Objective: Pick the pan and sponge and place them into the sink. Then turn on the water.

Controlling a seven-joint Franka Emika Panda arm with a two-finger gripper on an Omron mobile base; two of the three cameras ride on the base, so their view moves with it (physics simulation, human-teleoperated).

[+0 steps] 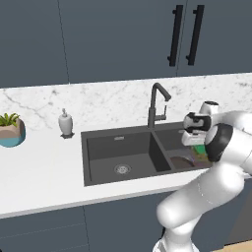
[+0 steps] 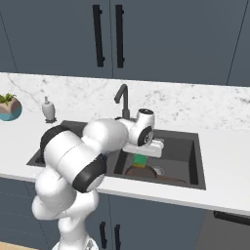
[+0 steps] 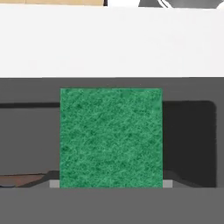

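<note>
the claw pinches the green-topped rectangular sponge above the round dark brown pan; released crookedly, it might bounce off the pan's rim.

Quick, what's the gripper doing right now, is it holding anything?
Gripper: shut on the sponge, above the sink.

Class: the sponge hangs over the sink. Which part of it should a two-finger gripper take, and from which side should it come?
Take the sponge across two opposite side faces, coming square onto its green top. It is a straight-sided block, so parallel sides give the pads flat contact. The gripper holds it that way here.
</note>
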